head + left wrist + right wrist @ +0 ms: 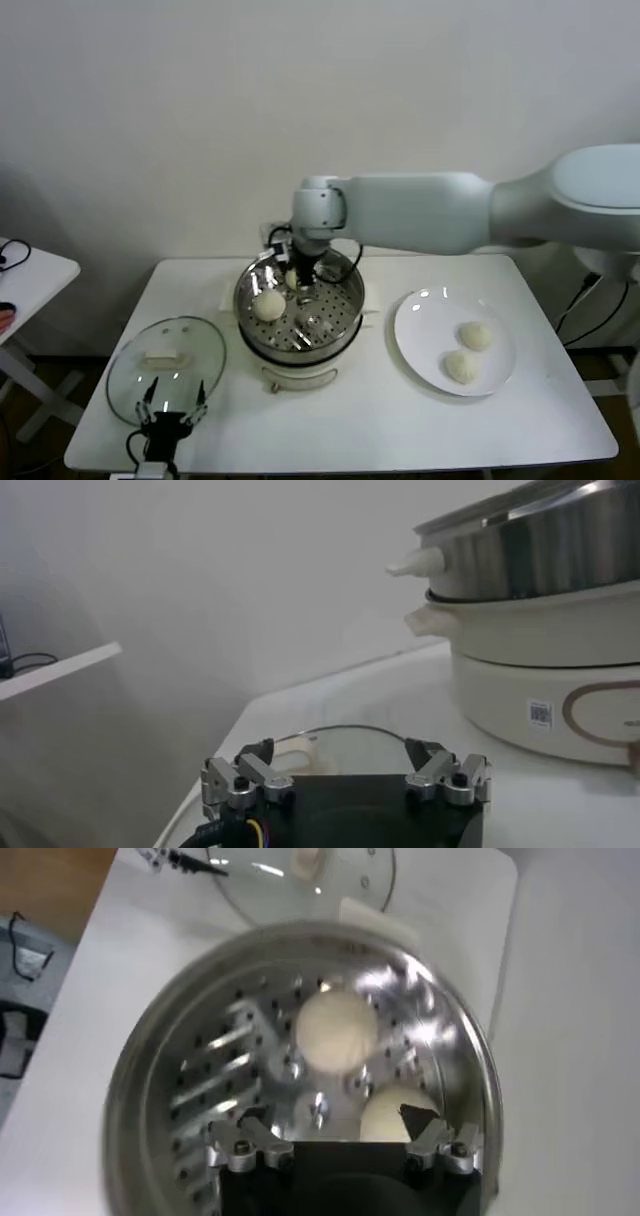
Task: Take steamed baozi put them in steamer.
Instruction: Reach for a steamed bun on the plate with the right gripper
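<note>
Overhead, right gripper (pixel 340 1148) spread inside steamer (pixel 345 310), over tray bearing two baozi (pixel 337 1026); two more on white plate (pixel 420 350), right. Left gripper (pixel 345 780) open, near glass lid (pixel 125 365). Small unreadable label on steamer base. White table (pixel 380 420), plain wall.

Steamer (pixel 300 305) centre; lid (pixel 166 366) left, plate (pixel 430 335) right

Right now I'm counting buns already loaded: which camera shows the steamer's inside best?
The right wrist view: it looks straight down into the steamer, showing two baozi on the perforated tray. The head view shows the inside partly blocked by the right gripper. The left wrist view shows only its outer wall.
</note>
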{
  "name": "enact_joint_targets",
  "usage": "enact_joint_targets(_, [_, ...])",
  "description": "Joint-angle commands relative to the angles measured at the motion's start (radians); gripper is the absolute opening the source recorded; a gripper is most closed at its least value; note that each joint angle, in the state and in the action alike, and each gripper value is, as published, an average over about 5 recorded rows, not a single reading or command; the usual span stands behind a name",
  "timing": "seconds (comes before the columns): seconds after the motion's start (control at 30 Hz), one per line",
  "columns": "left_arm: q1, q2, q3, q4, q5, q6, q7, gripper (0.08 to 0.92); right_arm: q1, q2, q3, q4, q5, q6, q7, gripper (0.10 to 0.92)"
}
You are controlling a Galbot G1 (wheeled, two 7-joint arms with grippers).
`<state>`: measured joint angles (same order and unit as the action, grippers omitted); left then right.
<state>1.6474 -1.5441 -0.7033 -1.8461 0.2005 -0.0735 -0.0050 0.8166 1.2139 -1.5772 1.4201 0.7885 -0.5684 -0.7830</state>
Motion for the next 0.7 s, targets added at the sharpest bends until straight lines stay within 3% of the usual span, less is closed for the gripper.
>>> enact_joint_targets(0.03, [0.001, -0.001, 0.002, -0.004, 0.003, 0.002, 0.001, 0.823, 0.131, -0.327, -0.121, 0.216, 0.004, 0.023, -0.055, 0.823])
enact_joint_targets(0.3, [0.000, -0.001, 0.002, -0.009, 0.005, 0.008, 0.004, 0.823, 0.072, -0.520, -0.223, 0.227, -0.199, 0.109, -0.138, 0.823])
enact_joint_targets(0.7, [0.002, -0.010, -0.004, -0.005, 0.008, 0.008, 0.004, 0.823, -0.214, -0.583, -0.083, 0.052, -0.419, 0.183, -0.168, 0.823])
